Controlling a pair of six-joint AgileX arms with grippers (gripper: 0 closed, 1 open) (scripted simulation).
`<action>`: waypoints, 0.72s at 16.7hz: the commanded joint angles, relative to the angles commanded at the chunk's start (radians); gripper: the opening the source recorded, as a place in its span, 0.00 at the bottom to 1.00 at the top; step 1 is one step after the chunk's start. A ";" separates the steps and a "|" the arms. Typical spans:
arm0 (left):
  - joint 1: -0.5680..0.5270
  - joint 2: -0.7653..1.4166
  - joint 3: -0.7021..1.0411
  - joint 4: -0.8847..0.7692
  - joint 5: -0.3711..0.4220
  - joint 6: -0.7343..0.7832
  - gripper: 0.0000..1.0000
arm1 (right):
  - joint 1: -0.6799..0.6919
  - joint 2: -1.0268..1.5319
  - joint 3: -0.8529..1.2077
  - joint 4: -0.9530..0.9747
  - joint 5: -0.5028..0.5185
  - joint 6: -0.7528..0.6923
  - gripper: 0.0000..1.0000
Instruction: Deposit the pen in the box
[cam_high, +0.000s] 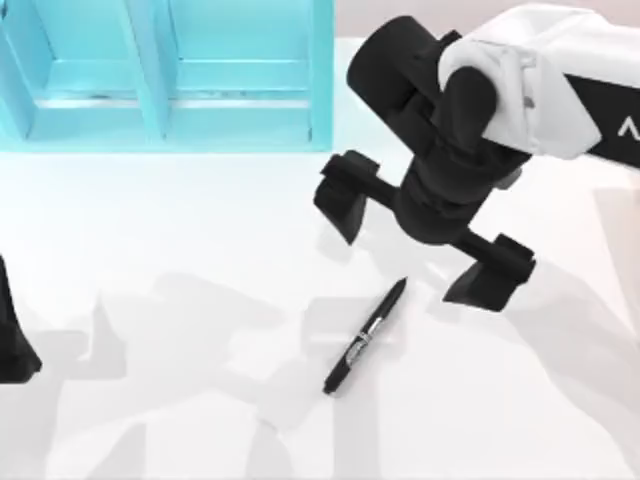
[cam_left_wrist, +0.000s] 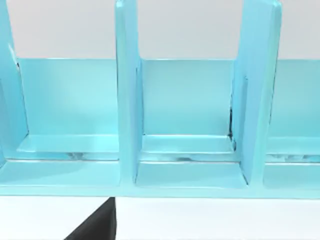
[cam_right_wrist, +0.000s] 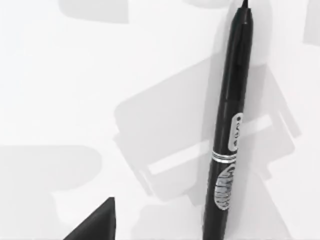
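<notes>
Nearest the overhead camera is the right arm's white and black wrist, reaching in from the upper right of the top view. Below it the right gripper (cam_high: 420, 243) hangs over the white tabletop (cam_high: 180, 250) with its jaws spread wide, one dark finger toward the box and the other toward the right side, nothing between them.

Just below that gripper in the top view lies the pen (cam_high: 366, 336), flat on the tabletop and slanted, one end pointing up toward the gripper's right finger and the other down and to the left. It is slim and black with a silvery label band near its middle. It sits apart from the fingers, untouched. In the right wrist view the pen (cam_right_wrist: 229, 135) runs lengthwise across the bare white surface, its band and printed label plain to see; a dark wedge at the edge of that view is probably a fingertip.

At the top left stands the turquoise box (cam_high: 322, 80), well apart from the pen, its upright dividers marking off compartments. The left wrist view faces the box (cam_left_wrist: 127, 100) closely and shows three compartments.

At the far left edge of the top view, the left gripper (cam_high: 12, 340) is parked; whether its jaws are open or closed I cannot tell.
</notes>
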 joint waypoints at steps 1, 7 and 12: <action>0.000 0.000 0.000 0.000 0.000 0.000 1.00 | 0.007 0.053 0.040 -0.028 -0.001 0.027 1.00; 0.000 0.000 0.000 0.000 0.000 0.000 1.00 | 0.018 0.158 0.120 -0.086 -0.004 0.079 1.00; 0.000 0.000 0.000 0.000 0.000 0.000 1.00 | 0.015 0.167 0.108 -0.067 -0.004 0.078 1.00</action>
